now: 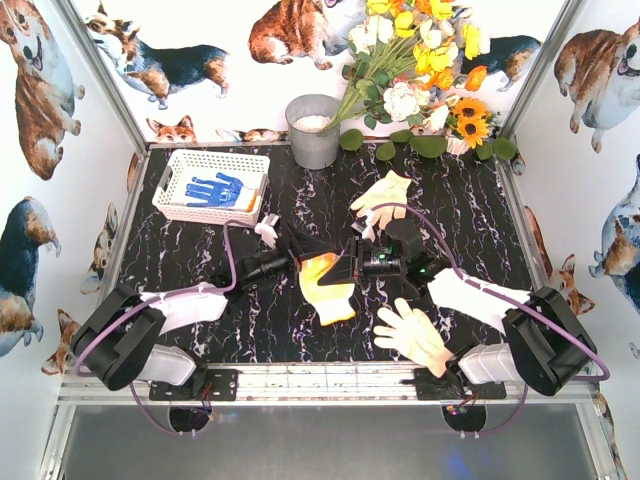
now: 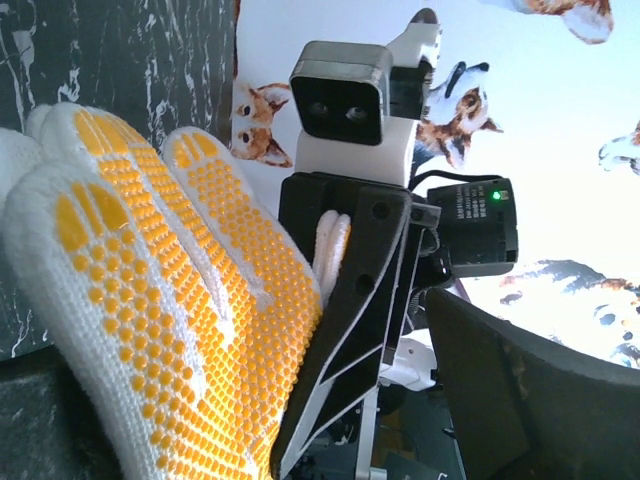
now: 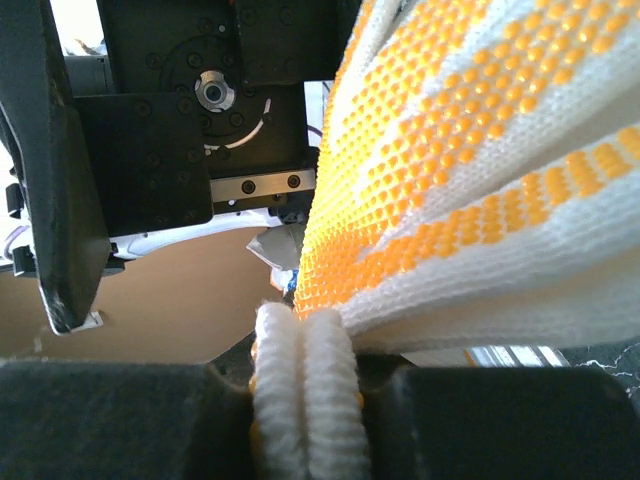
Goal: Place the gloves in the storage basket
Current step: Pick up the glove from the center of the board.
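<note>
My right claw (image 1: 343, 268) pinches fold of yellow-dotted glove (image 1: 328, 290) at frame centre; left claw (image 1: 305, 258) spread wide around it. If I release right early, glove drops, well apart from basket (image 1: 215, 154) upper left.

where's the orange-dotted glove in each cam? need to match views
Top external: glove mid-frame, just below centre.
Left wrist: fills the left half, dotted side to camera.
Right wrist: upper right, close to the lens.
Shared landmark: right end effector clamped on a fold of its dotted part.
</note>
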